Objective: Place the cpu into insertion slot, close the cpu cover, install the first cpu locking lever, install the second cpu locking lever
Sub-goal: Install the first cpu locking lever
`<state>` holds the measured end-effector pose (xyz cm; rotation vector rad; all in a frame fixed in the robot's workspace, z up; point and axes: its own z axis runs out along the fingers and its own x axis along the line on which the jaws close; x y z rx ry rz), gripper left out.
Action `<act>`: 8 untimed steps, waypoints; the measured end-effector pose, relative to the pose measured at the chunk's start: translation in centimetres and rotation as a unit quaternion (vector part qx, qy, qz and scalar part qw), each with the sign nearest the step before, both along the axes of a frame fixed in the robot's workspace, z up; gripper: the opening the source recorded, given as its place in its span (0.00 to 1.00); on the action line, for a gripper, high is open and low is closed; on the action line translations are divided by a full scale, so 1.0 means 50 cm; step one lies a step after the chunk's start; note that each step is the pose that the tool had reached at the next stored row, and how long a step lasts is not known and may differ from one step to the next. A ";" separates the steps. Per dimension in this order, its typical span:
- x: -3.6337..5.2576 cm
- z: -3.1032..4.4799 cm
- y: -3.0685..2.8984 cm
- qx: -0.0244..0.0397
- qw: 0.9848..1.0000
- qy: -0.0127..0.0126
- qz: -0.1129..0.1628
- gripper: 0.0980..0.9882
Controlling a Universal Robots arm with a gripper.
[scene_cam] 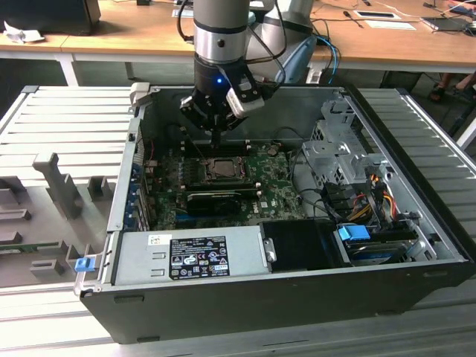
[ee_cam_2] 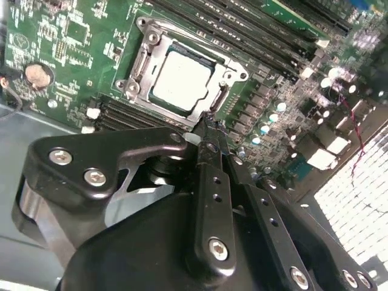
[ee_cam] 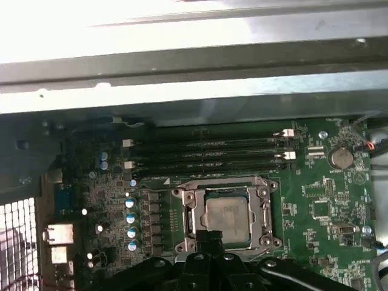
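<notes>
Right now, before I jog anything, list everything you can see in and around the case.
case: one, black, open on a ribbed grey table
motherboard: one, green, on the case floor
insertion slot: one, black-framed, on the motherboard
cpu: one, silver-beige, seated in the insertion slot
cpu cover: one, silver-grey, lying flat around the cpu
memory slots: several, black, alongside the insertion slot
coin battery: one, silver, on the motherboard
power supply: one, grey, inside the case
gripper: one, black, tip at the cpu cover's edge
arm: one, silver-grey, above the case
</notes>
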<state>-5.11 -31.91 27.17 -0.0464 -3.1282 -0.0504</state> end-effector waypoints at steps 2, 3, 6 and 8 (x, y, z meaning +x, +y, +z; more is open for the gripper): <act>-0.024 -0.005 0.000 0.000 1.000 -0.007 0.007 0.01; -0.033 -0.007 0.000 0.000 1.000 -0.008 0.007 0.01; -0.078 -0.012 0.000 0.001 1.000 -0.009 0.008 0.01; -0.114 -0.015 0.002 0.003 1.000 -0.010 0.008 0.01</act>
